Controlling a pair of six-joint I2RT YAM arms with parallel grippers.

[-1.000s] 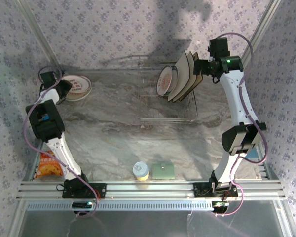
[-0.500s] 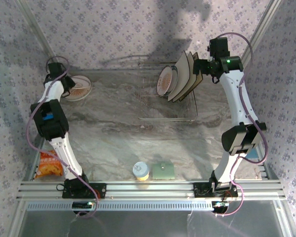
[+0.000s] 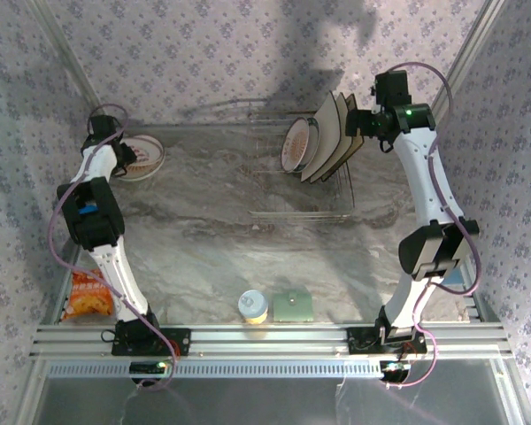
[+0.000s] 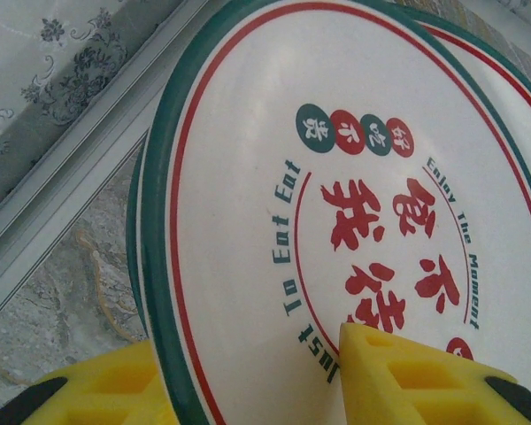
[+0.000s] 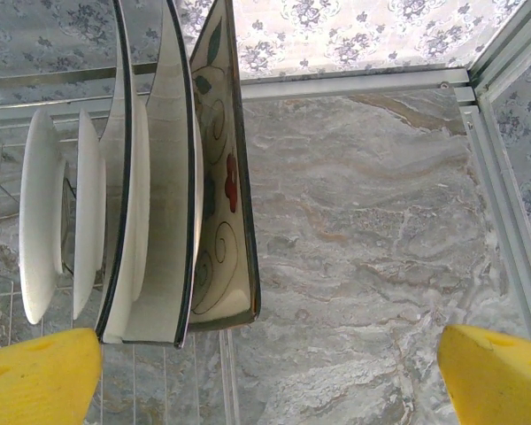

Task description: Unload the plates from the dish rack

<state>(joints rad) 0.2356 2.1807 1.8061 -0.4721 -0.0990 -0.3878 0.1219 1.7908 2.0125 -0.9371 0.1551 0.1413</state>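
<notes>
Two round white plates with teal rims lie stacked at the back left of the table. My left gripper is at their near-left edge. In the left wrist view the top round plate, with red lettering, passes slantwise between my yellow fingers; the jaws stand loosely astride its rim, open. The wire dish rack holds a round plate and square cream plates upright. My right gripper hangs wide open just right of the flower-printed plate, with nothing between its fingers.
A white-lidded cup and a green square pad sit near the front edge. A snack bag lies at the front left. Metal frame rails border the marble top on the right and at the back.
My left arm has shifted a little toward the back wall at the round plates, and its jaws have slackened. The right arm and the rack's plates have not moved.
</notes>
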